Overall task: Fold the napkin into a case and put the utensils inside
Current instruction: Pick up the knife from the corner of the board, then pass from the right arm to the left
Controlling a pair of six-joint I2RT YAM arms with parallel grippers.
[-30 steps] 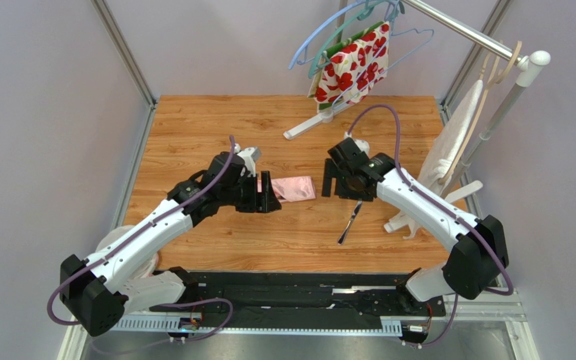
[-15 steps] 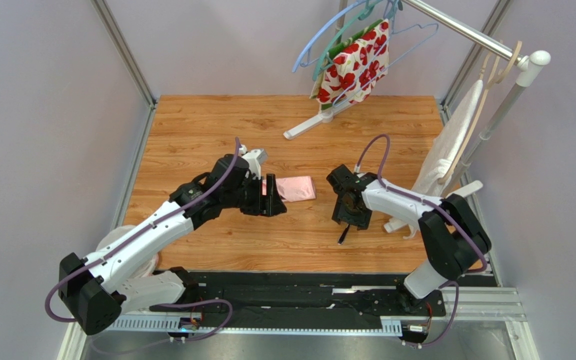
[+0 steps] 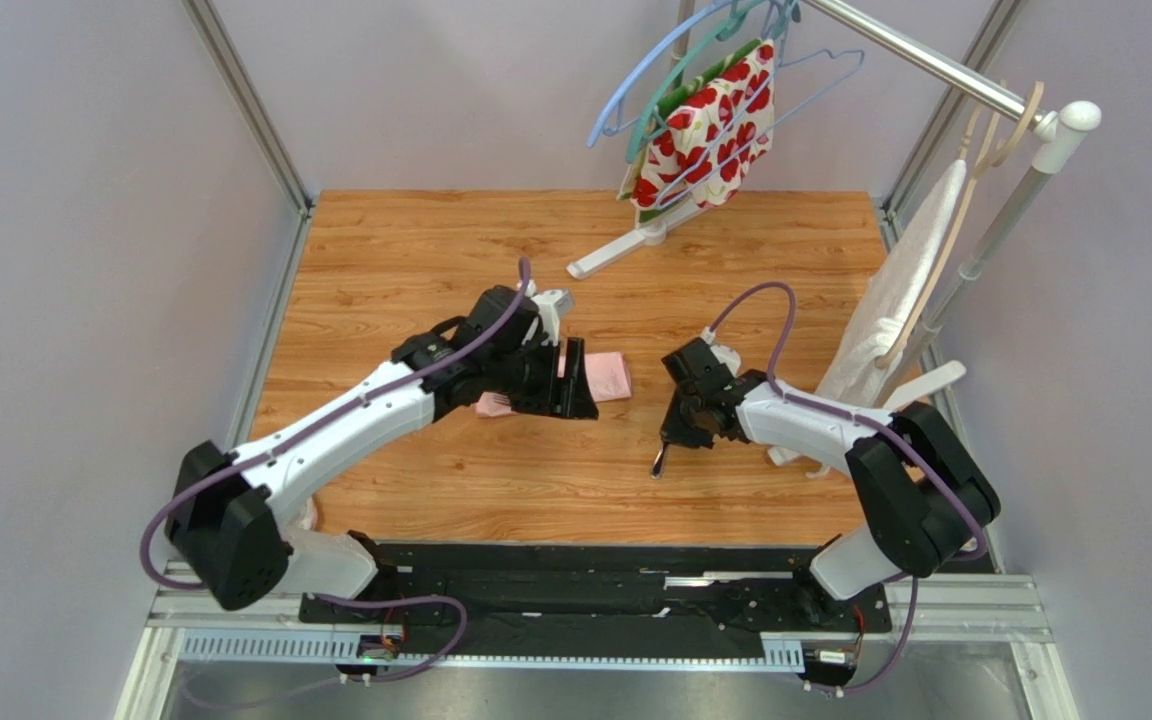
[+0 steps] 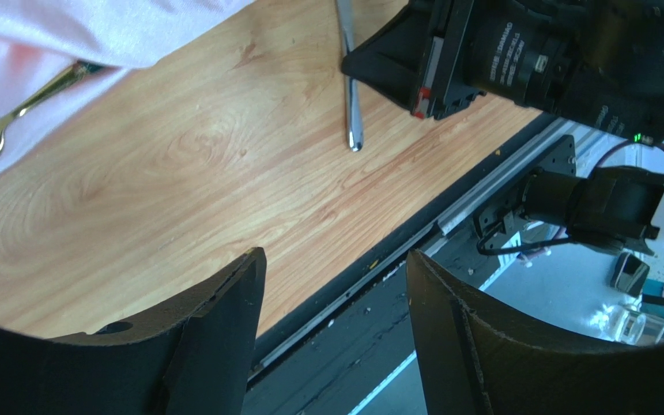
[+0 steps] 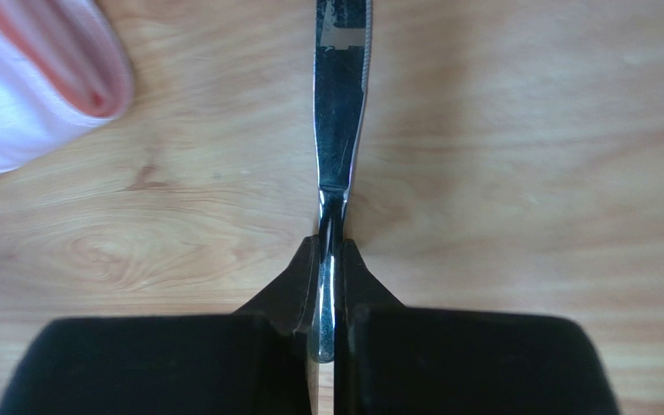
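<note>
So the folded pink napkin (image 3: pixel 608 375) lies around the middle of the worktop (image 3: pixel 387 270), with a fork (image 4: pixel 24 108) peeking out from its folds. Just off to its right, the knife (image 5: pixel 341 104) is pinched tight in the closed right tool (image 5: pixel 331 294), low over the wood. The left tool (image 4: pixel 335 337) hangs at the napkin's near edge, jaws spread wide, gripping nothing.

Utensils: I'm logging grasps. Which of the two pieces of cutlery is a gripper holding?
The slim silver knife, pinched edge-on between the right gripper's fingers. The other, a gold-toned piece, lies half hidden in the light-pink cloth napkin, ungripped.
</note>
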